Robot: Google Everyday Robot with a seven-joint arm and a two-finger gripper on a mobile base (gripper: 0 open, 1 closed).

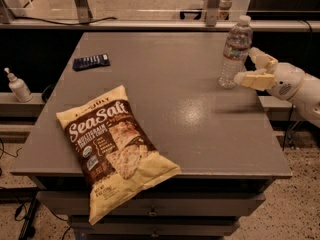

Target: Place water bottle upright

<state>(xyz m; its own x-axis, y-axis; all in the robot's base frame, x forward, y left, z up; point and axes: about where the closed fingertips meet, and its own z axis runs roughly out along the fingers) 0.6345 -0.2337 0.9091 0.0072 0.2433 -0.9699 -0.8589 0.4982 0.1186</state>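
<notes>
The water bottle (235,51) is clear and ribbed, with a white cap and a red-and-blue label band. It stands upright on the grey table (200,129) near the far right corner. My gripper (246,65) reaches in from the right, just right of the bottle. Its cream fingers (263,60) are spread open; one lies behind the bottle's right side and the other points at its lower part. The bottle stands by itself.
A large Sea Salt chip bag (117,149) lies at the table's front left and overhangs the front edge. A small dark blue packet (91,61) lies at the far left. A white pump-dispenser bottle (19,86) stands on a ledge left of the table.
</notes>
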